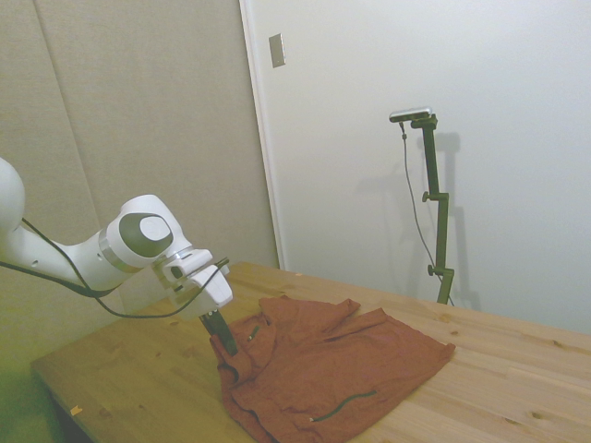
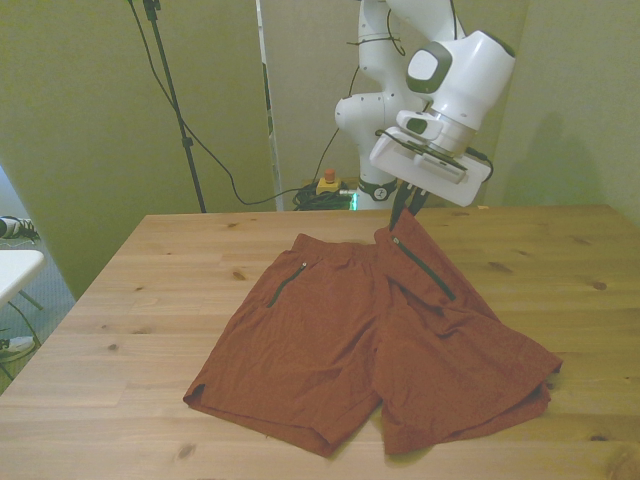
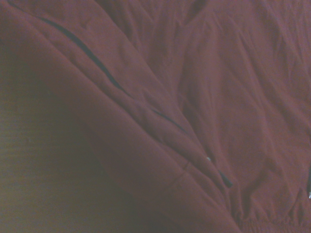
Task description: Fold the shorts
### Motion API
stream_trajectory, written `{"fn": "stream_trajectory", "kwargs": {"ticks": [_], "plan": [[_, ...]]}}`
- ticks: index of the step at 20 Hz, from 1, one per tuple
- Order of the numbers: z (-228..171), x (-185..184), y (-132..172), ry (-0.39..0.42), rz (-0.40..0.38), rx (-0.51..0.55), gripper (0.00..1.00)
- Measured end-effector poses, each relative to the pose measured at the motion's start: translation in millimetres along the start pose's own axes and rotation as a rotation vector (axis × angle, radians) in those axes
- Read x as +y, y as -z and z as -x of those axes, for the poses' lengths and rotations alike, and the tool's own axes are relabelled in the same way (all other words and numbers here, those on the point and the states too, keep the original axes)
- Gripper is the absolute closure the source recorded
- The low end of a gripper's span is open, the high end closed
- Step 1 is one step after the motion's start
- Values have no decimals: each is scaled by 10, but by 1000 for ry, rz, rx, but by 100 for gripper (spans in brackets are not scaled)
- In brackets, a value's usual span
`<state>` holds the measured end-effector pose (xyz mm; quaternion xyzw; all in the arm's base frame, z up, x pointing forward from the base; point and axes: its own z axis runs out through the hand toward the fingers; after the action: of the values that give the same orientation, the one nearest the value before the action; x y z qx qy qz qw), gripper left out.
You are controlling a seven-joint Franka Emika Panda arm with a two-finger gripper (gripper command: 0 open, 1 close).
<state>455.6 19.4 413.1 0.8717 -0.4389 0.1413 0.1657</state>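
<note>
Worktop (image 2: 120,300) first: it carries most of the shorts (image 2: 330,350), which lie spread flat below the end effector and out toward the near edge, so the cloth has a stable bed to fold onto. From where I sit at the controls, only one waistband corner is off the wood. That corner is pinched and raised directly under the end effector (image 2: 401,213), and the fabric hangs from it in a slack ridge that runs down along the nearer pocket line (image 2: 425,270). I read the lift as the start of the fold: the corner is held high so the cloth under it can clear the layer it must cross. The far leg, on the side away from the held corner, is flat and untouched, with its own pocket line (image 2: 285,283) lying straight. In the side view the end effector (image 1: 224,340) has its fingers together, clamped on the shorts' (image 1: 342,369) edge, tilted so the wrist stays above the cloth. The wrist view shows shorts fabric (image 3: 204,97) in folds, with a dark pocket line (image 3: 97,63) across it, and bare tabletop at the left.
</note>
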Motion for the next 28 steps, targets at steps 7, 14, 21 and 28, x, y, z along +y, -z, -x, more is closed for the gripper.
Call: {"fn": "stream_trajectory", "kwargs": {"ticks": [7,14,21,28], "plan": [[-571,588,-96,-110,-158,-208,100],[-976,954,-390,-147,-350,-405,100],[-1162,1204,-687,-160,-429,-540,100],[-1253,1454,-972,-209,-395,-573,0]]}}
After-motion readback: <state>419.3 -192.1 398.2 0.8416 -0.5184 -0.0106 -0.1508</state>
